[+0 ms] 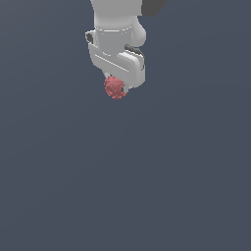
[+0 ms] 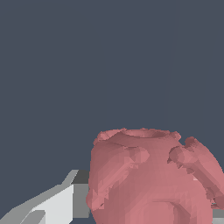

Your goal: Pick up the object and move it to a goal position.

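Note:
The object (image 1: pixel 115 87) is a small pinkish-red bumpy lump, seen just under the white arm's hand near the top of the exterior view. The gripper (image 1: pixel 117 87) points down over it, and its fingers are mostly hidden behind the hand and the lump. In the wrist view the object (image 2: pixel 151 179) fills the near part of the picture, with one white finger (image 2: pixel 57 203) pressed against its side. A sliver of the other finger shows at the lump's opposite side. The gripper is shut on the object.
A plain dark grey-blue surface (image 1: pixel 125 186) spreads across both views. No other objects, containers or edges show.

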